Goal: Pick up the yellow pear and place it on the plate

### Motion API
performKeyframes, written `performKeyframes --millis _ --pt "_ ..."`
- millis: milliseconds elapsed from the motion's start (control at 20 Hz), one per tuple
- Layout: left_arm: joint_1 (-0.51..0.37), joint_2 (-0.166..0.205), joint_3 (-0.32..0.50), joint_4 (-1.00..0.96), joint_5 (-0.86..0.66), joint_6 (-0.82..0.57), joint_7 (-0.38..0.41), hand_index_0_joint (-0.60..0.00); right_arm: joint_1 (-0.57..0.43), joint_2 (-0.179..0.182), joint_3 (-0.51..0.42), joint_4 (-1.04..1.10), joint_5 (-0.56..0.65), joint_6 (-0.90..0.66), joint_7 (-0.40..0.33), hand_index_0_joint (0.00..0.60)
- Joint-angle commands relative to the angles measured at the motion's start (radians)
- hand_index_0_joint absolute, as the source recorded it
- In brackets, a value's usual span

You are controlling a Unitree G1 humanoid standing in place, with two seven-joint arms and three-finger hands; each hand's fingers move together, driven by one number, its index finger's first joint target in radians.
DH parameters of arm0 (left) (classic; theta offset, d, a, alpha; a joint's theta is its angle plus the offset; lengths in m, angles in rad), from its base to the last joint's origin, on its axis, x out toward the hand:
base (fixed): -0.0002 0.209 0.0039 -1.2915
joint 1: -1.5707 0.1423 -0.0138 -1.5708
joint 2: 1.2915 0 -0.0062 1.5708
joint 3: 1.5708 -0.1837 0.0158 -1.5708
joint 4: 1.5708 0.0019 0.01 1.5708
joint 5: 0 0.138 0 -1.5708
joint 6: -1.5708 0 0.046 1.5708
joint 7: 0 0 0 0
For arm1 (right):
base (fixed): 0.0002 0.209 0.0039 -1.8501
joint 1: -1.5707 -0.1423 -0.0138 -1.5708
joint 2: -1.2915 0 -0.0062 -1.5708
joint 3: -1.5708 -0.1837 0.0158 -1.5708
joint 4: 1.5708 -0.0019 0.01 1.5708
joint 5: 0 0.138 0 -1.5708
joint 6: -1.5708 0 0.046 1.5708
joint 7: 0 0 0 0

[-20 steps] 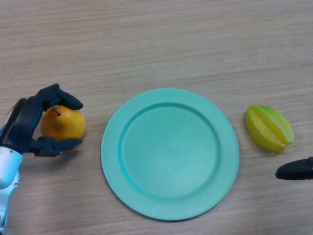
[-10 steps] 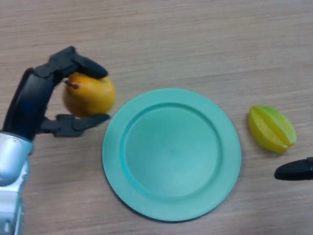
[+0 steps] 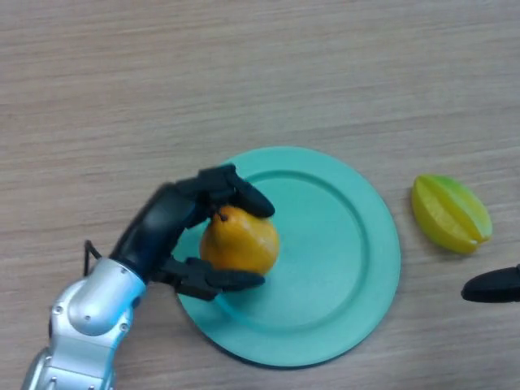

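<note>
The yellow pear (image 3: 241, 241) is in my left hand (image 3: 166, 230), whose fingers and thumb curl round it. The pear is over the left part of the green plate (image 3: 341, 244); I cannot tell whether it touches the plate. Its stem points up and left. My right hand (image 3: 491, 286) shows only as a black tip at the right edge, held up above the table, away from the plate.
A yellow-green star fruit (image 3: 449, 214) lies on the wooden table (image 3: 260, 73) to the right of the plate, just above my right hand in the picture.
My left hand has lifted the pear from the table at the far left and carried it right, over the plate's left part. The right hand has stayed still.
</note>
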State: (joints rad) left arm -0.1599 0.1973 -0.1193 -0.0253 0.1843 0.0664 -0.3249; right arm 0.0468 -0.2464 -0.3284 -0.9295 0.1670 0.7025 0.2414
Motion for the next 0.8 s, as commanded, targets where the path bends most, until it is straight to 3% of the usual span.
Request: performKeyframes --millis 50,250,300,450,500,550,700,800 --pt "-0.068 -0.005 0.019 0.039 0.007 -0.217 0.068 -0.6 -0.019 -0.031 -0.074 -0.051 0.006 -0.108 0.0 0.0" --pt "-0.112 -0.007 0.017 0.127 0.091 -0.227 0.14 -0.6 -0.021 -0.034 -0.087 -0.046 0.008 -0.109 -0.006 0.0" --pt "-0.114 -0.007 0.017 0.128 0.092 -0.227 0.142 -0.55 -0.02 -0.034 -0.087 -0.046 0.008 -0.107 -0.006 0.0" --pt "-0.13 -0.007 0.007 0.153 0.134 -0.259 0.165 -0.15 -0.013 -0.031 -0.091 -0.04 -0.001 -0.119 -0.001 0.0" --pt "-0.14 -0.007 0.0 0.168 0.153 -0.277 0.191 -0.051 -0.011 -0.033 -0.093 -0.034 -0.013 -0.132 0.003 0.0" --pt "-0.145 -0.007 -0.004 0.172 0.163 -0.295 0.216 0.0 -0.012 -0.033 -0.095 -0.024 -0.024 -0.148 0.007 0.0" --pt "-0.12 -0.007 0.021 0.039 0.05 -0.216 0.155 0.0 -0.01 -0.028 -0.077 -0.009 -0.043 -0.158 0.002 0.0" --pt "-0.114 -0.005 0.058 -0.052 0.001 -0.208 0.17 0.0 -0.012 -0.023 -0.069 0.002 -0.041 -0.166 -0.009 0.0"
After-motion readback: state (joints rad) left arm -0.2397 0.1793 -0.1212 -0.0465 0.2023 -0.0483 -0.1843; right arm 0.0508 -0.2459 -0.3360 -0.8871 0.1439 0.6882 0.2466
